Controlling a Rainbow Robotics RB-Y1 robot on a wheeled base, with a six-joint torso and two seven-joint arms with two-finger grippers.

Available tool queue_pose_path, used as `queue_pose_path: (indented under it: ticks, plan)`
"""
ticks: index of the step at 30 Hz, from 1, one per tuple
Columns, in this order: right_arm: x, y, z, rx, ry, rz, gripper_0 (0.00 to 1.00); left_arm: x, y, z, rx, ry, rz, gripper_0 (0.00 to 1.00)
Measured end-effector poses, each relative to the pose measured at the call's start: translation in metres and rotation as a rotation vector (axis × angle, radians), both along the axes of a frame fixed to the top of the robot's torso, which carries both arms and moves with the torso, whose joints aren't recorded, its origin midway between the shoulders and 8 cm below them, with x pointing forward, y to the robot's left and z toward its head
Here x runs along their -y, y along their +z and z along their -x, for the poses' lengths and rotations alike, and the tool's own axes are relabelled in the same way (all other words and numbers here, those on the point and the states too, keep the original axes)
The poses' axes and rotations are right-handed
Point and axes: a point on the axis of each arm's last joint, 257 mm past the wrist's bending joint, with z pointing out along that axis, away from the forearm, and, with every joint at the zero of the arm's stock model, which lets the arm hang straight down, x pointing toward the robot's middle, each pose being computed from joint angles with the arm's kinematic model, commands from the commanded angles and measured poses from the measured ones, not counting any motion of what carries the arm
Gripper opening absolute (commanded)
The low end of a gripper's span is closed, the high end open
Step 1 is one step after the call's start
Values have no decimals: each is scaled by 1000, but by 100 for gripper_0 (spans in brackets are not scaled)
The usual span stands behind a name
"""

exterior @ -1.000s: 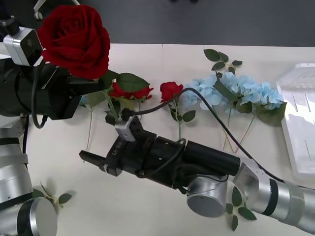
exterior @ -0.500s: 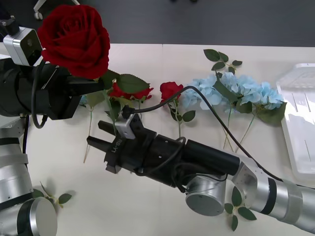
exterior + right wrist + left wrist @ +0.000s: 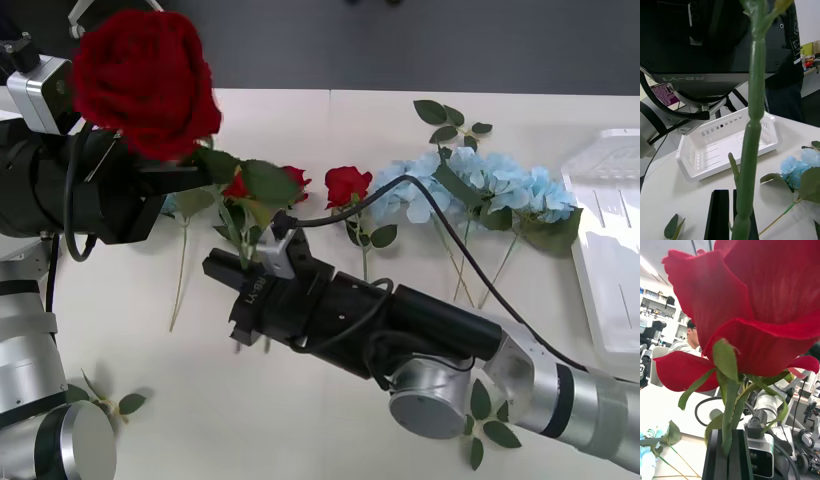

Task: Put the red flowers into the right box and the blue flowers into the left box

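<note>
The red flowers: one rose [image 3: 146, 82] is clamped by its stem in your left gripper [image 3: 190, 175]; your right gripper [image 3: 222, 272] has closed on that stem [image 3: 752, 123] lower down

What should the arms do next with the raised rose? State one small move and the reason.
Probably open the left gripper. It clamps the red rose just under the head, while the right gripper appears shut on the lower stem. Releasing would let the right arm carry the rose to the right box.
</note>
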Motion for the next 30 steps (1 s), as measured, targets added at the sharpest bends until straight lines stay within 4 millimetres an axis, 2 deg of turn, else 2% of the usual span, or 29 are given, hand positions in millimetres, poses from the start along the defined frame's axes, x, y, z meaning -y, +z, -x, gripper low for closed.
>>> queue_pose_path:
  ticks: [1,19,23,30]
  plan:
    - [2,-2,-1,1,-2,6,0,0,0,0,0,0,0,100]
    - [55,-4,15,-16,-21,29,0,0,0,0,0,0,0,100]
    - [87,3,12,-15,-54,46,0,0,0,0,0,0,0,100]
    - [167,24,-12,-88,-198,34,0,0,-10,-11,-39,41,-18,100]
